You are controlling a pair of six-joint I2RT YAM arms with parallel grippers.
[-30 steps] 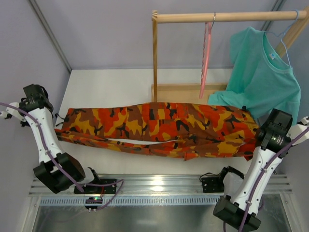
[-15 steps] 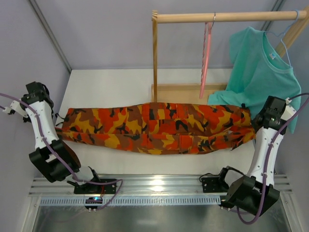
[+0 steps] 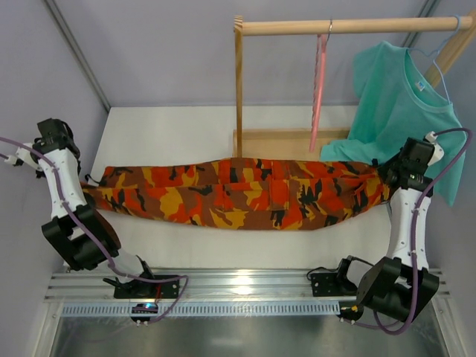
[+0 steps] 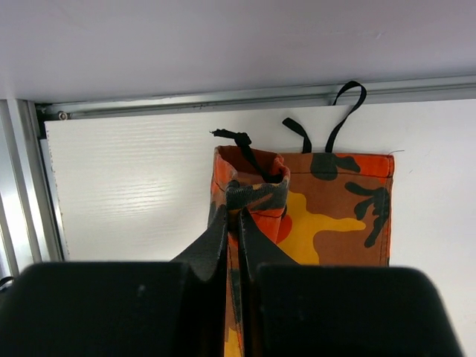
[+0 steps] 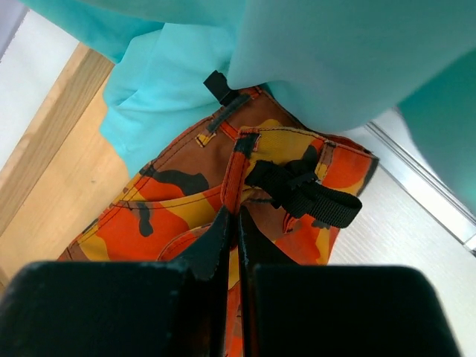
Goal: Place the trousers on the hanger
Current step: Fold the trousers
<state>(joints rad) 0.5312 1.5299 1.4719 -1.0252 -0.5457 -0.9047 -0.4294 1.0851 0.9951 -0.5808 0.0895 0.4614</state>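
One pair of trousers (image 3: 238, 197) lies along the white bench (image 3: 171, 134) just in front of the wooden rack (image 3: 239, 89). They are soft woven cloth in an orange, red, brown and black camouflage print, folded lengthwise into one long, rumpled band. The cuffs reach well to the left of the rack's post and the waist lies below the right end of its rail.

The left claw (image 4: 233, 223) has its two dark fingers pressed together on a fold of cuff cloth. Three thin black tie ends (image 4: 342, 111) trail from the hems there. The right claw (image 5: 232, 223) is likewise pinched tight on the stitched waistband edge, beside a flat black webbing strap (image 5: 305, 193).

The rack is smooth pale wood, with one round rail on an upright post and a flat base board. Two hangers hang from the rail. The thin pink-coral hanger (image 3: 317, 89) hangs by a silver hook near the rail's middle, seen edge-on, bare and apart from the trousers. The slim light-blue hanger (image 3: 435, 63) at the rail's right end carries one plain teal T-shirt (image 3: 401, 119) of matte knit, whose hem lies behind the trousers' waist end.
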